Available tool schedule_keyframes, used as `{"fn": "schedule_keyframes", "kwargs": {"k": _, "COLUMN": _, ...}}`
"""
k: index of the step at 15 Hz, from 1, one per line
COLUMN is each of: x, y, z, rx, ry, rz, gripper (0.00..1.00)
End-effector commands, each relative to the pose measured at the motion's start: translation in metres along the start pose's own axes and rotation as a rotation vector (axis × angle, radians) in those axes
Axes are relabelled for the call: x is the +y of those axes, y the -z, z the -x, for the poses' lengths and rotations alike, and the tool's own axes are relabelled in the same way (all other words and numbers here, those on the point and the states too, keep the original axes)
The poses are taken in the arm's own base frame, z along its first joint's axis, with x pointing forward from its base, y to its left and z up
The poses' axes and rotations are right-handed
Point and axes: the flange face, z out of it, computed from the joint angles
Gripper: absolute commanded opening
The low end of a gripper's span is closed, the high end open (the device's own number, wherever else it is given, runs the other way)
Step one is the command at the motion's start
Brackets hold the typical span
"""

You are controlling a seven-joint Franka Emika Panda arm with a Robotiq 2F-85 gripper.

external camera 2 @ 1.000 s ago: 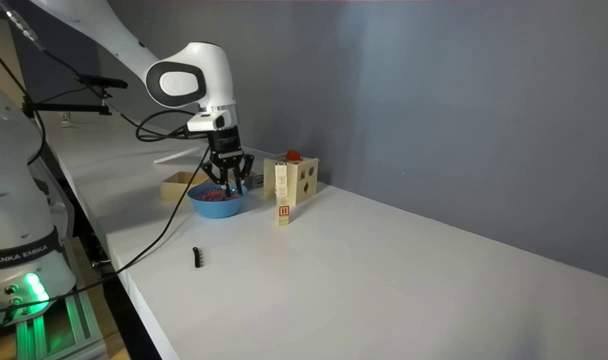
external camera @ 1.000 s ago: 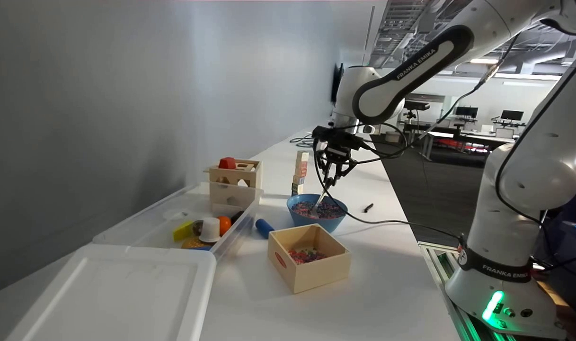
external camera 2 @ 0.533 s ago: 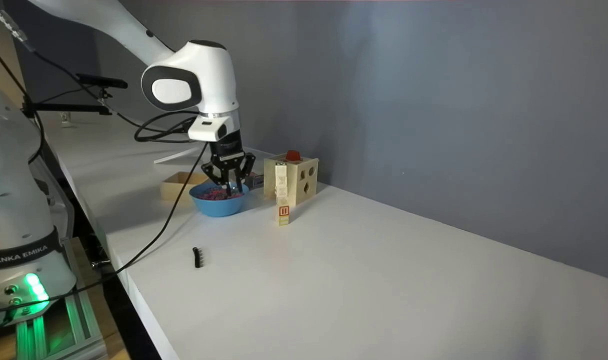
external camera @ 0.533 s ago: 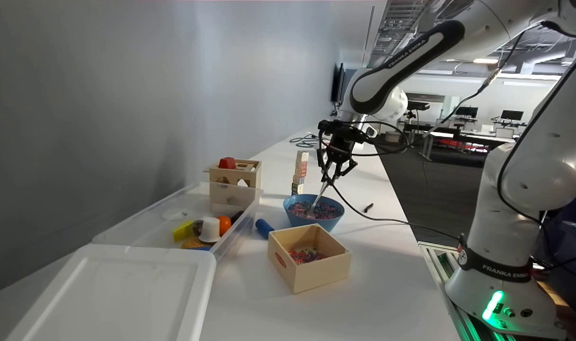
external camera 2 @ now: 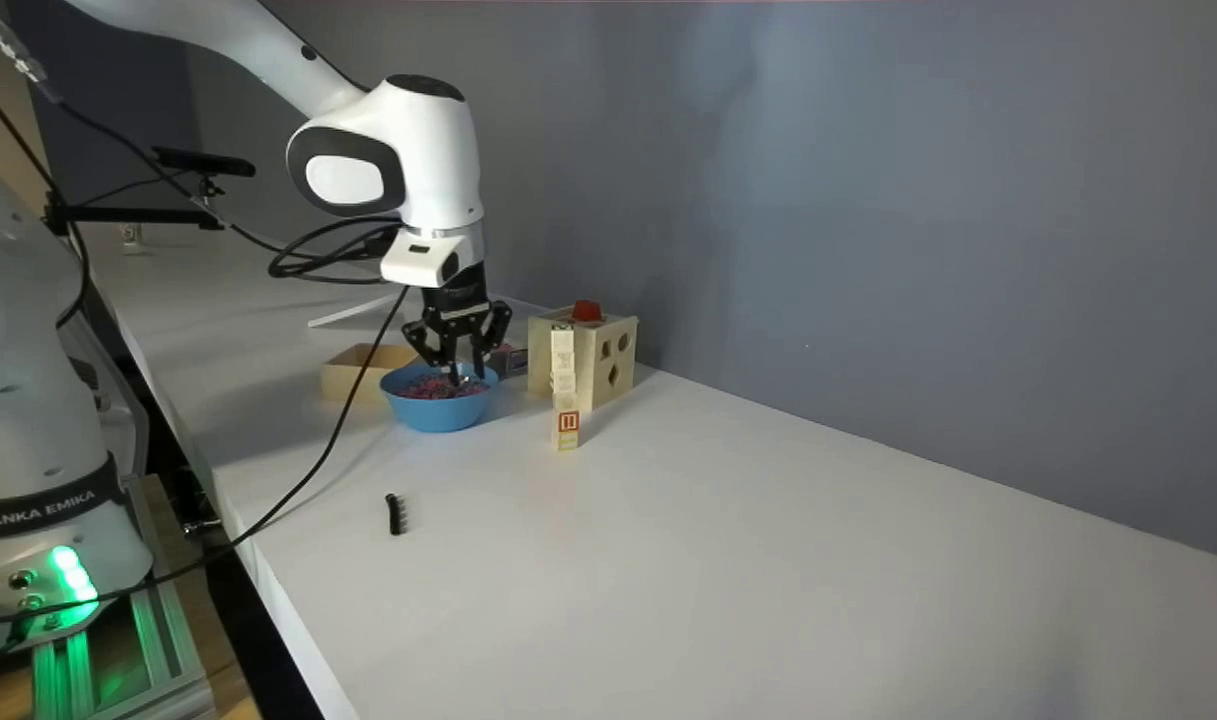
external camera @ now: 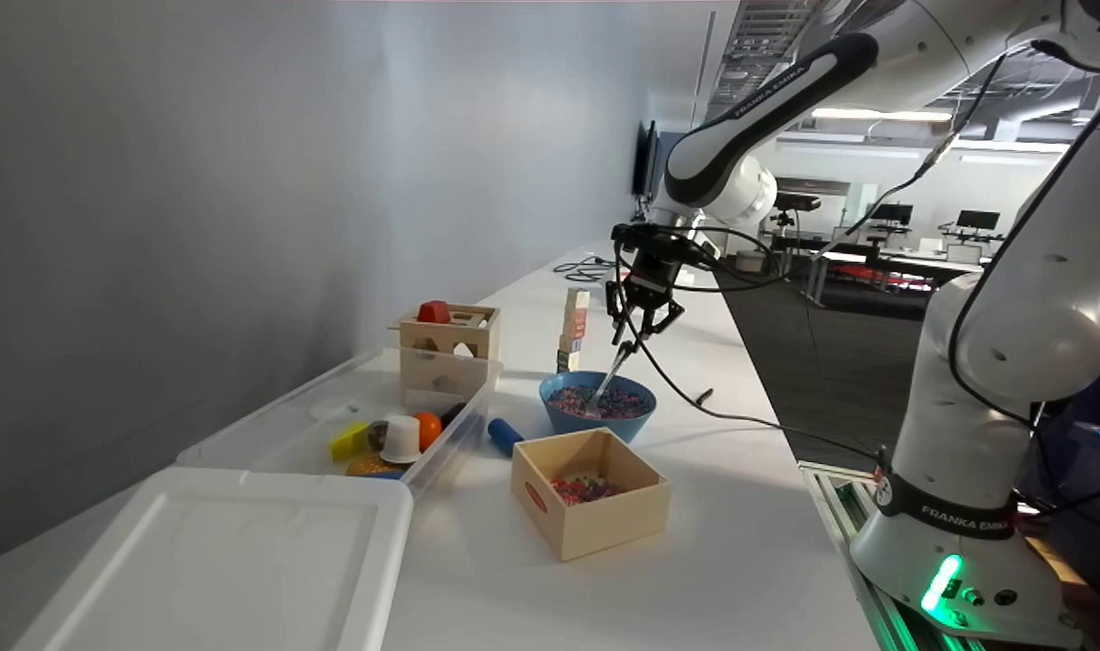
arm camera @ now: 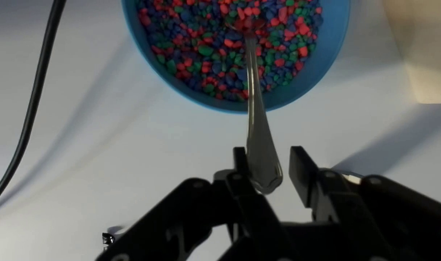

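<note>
While the gripper (arm camera: 268,159) stands with its fingers apart in the wrist view, a silver metal spoon (arm camera: 256,105) has its handle end between them, close to one finger, and its head among red, green and blue pebbles (arm camera: 213,58) in a round blue bowl (arm camera: 334,29); whether handle and finger touch is unclear. In an exterior view, an open-topped pale wooden box (external camera: 617,529) with similar pebbles (external camera: 587,489) stands near the bowl on the white table (external camera: 739,561). An exterior view also shows a narrow upright stack of pale letter blocks (external camera 2: 565,390) near a wooden shape-sorting cube (external camera 2: 618,360).
</note>
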Motion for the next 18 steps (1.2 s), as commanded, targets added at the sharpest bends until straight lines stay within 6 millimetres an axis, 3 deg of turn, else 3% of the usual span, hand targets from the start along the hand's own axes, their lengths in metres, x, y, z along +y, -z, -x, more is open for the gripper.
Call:
{"fn": "schedule_keyframes", "kwargs": {"k": 1, "x": -0.007, "y": 0.002, "z": 0.002, "rx": 0.041, "ry": -0.015, "rz": 0.001, "gripper": 0.67}}
{"fn": "schedule_keyframes", "kwargs": {"k": 5, "x": -0.011, "y": 0.003, "z": 0.006, "rx": 0.102, "ry": -0.043, "rz": -0.008, "gripper": 0.96}}
{"fn": "schedule_keyframes", "kwargs": {"k": 6, "x": -0.010, "y": 0.005, "z": 0.009, "rx": 0.095, "ry": -0.049, "rz": 0.005, "gripper": 0.99}}
{"fn": "schedule_keyframes", "kwargs": {"k": 10, "x": -0.009, "y": -0.001, "z": 0.025, "rx": 0.155, "ry": -0.105, "rz": 0.073, "gripper": 1.00}}
{"fn": "schedule_keyframes", "kwargs": {"k": 14, "x": -0.011, "y": 0.004, "z": 0.045, "rx": 0.361, "ry": -0.196, "rz": 0.015, "gripper": 1.00}}
{"fn": "schedule_keyframes", "kwargs": {"k": 18, "x": -0.016, "y": -0.015, "z": 0.073, "rx": 0.533, "ry": -0.157, "rz": 0.110, "gripper": 1.00}}
